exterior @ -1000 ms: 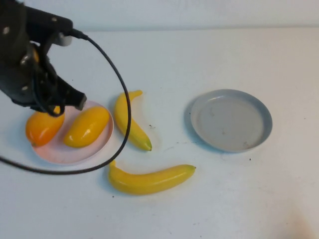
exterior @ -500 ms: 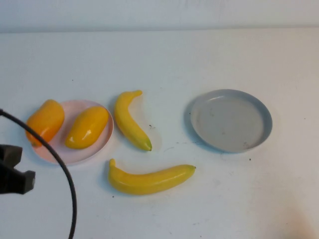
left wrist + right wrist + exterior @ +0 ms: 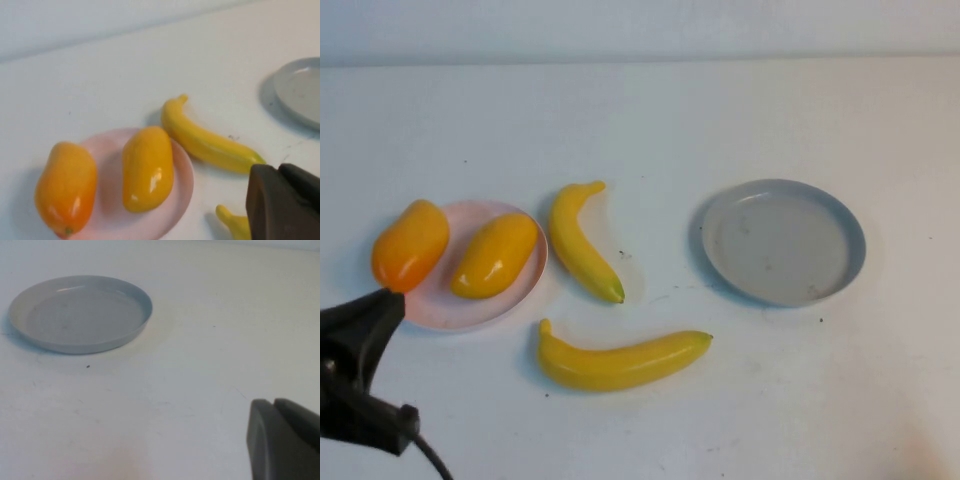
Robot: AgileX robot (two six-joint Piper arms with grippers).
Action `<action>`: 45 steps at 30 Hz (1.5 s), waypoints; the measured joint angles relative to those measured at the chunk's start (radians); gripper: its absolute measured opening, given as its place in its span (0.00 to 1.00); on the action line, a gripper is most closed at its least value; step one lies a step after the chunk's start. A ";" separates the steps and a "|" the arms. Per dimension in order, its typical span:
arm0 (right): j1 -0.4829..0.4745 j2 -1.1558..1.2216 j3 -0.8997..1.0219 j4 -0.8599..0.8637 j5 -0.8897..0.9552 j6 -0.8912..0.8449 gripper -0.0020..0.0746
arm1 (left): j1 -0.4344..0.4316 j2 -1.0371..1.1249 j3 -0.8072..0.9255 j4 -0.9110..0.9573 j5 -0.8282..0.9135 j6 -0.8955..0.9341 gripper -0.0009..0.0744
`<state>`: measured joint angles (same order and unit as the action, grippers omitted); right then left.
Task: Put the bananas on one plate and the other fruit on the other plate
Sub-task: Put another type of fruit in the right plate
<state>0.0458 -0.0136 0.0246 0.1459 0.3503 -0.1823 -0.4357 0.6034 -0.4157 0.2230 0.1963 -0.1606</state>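
Note:
Two orange-yellow mango-like fruits lie on the pale pink plate (image 3: 510,300): one (image 3: 410,245) on its left rim, one (image 3: 495,255) in the middle. One banana (image 3: 582,243) lies just right of that plate, the other banana (image 3: 620,360) in front of it. The grey-blue plate (image 3: 783,240) stands empty at the right. My left gripper (image 3: 370,315) is shut and empty, well above the table at the near left, in front of the pink plate. My right gripper (image 3: 274,402) is shut and empty, apart from the grey-blue plate (image 3: 80,312), and out of the high view.
The left wrist view shows both fruits (image 3: 66,187) (image 3: 147,167), the pink plate's rim (image 3: 184,182), the far banana (image 3: 207,142), the near banana's stem (image 3: 232,222) and the grey plate's edge (image 3: 302,90). White table all around.
My left arm has drawn back from above the pink plate to the near left corner. The left fruit now lies uncovered on the plate's rim. Bananas and grey plate have not moved.

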 joint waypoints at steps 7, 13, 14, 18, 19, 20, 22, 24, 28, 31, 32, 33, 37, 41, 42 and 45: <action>0.000 0.000 0.000 0.000 0.000 0.000 0.00 | 0.087 -0.258 0.310 -0.168 -0.333 0.153 0.01; 0.000 0.000 0.000 0.000 0.000 0.000 0.00 | 0.208 -0.495 0.439 -0.261 -0.390 0.231 0.01; 0.000 0.000 0.000 0.000 0.000 0.000 0.00 | 0.224 -0.524 0.441 -0.263 -0.372 0.233 0.01; 0.000 0.000 0.000 0.000 0.000 0.000 0.00 | 0.295 -0.605 0.440 -0.267 -0.261 0.230 0.01; 0.000 0.000 0.000 0.000 0.000 0.000 0.00 | 0.312 -0.610 0.442 -0.267 -0.227 0.225 0.01; 0.000 0.000 0.000 0.000 0.000 0.000 0.00 | 0.325 -0.612 0.441 -0.269 -0.196 0.217 0.01; 0.000 0.000 0.000 0.000 0.000 0.000 0.00 | 0.340 -0.612 0.441 -0.271 -0.134 0.212 0.01; 0.000 0.000 0.000 0.000 0.000 0.000 0.00 | 0.347 -0.612 0.441 -0.266 -0.081 0.212 0.01; 0.000 0.000 0.000 0.000 0.000 0.000 0.00 | 0.349 -0.613 0.441 -0.256 0.084 0.208 0.01; 0.000 0.000 0.000 0.000 0.000 0.000 0.00 | 0.349 -0.614 0.442 -0.254 0.169 0.199 0.01; 0.000 0.000 0.000 0.000 0.000 0.000 0.00 | 0.349 -0.614 0.442 -0.254 0.172 0.199 0.01; 0.000 0.000 0.000 0.000 0.000 0.000 0.00 | 0.349 -0.614 0.442 -0.254 0.172 0.197 0.01; 0.000 0.000 0.000 0.000 0.000 0.000 0.00 | 0.349 -0.614 0.442 -0.254 0.172 0.197 0.01; 0.000 0.000 0.000 0.000 0.000 0.000 0.00 | 0.349 -0.614 0.442 -0.254 0.174 0.197 0.01; 0.000 0.000 0.000 0.000 0.000 0.000 0.00 | 0.349 -0.614 0.442 -0.254 0.174 0.195 0.01; 0.000 0.000 0.000 0.000 0.000 0.000 0.00 | 0.349 -0.614 0.442 -0.254 0.174 0.193 0.01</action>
<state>0.0458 -0.0136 0.0246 0.1459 0.3503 -0.1823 -0.0870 -0.0108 0.0267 -0.0306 0.3701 0.0325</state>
